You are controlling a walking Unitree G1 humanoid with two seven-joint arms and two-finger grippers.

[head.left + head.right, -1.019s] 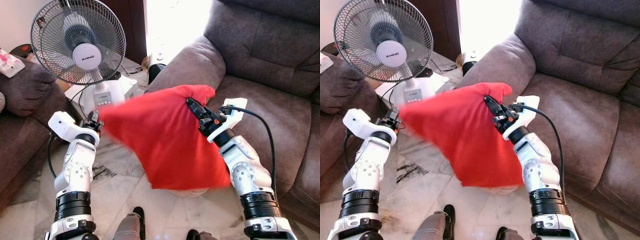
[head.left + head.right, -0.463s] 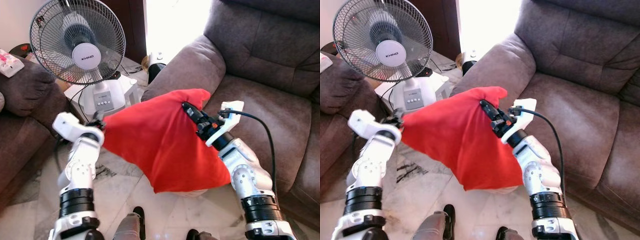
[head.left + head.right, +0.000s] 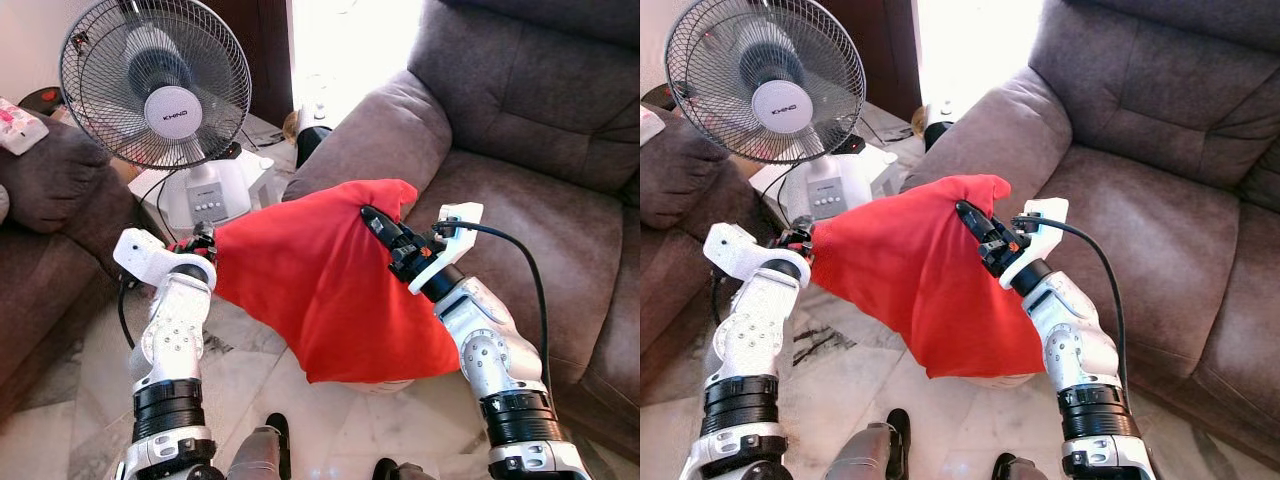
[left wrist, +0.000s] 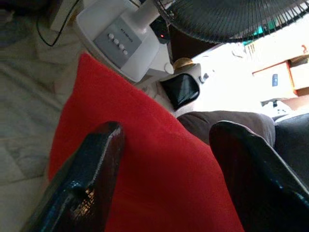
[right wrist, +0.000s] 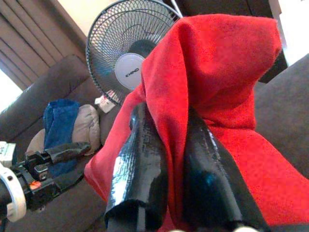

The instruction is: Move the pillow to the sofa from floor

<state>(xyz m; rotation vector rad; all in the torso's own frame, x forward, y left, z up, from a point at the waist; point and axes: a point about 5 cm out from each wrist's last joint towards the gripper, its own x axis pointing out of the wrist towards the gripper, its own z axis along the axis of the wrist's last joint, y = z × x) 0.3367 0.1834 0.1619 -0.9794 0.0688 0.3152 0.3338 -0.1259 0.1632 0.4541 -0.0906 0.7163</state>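
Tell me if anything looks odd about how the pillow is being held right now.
The red pillow hangs askew, tilted diamond-wise above the floor. The right gripper pinches a bunched top corner, while the left gripper straddles its opposite edge with fingers spread. Nothing looks spilled or damaged.

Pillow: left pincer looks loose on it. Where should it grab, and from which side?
Take the pillow at its left corner, coming in from the robot's left, beside the fan. The right pincer already pinches the top right corner, so the cloth hangs slack and pointed toward the left pincer, whose fingers straddle that edge, open. The thin corner likely fits between them better than the bulging middle.
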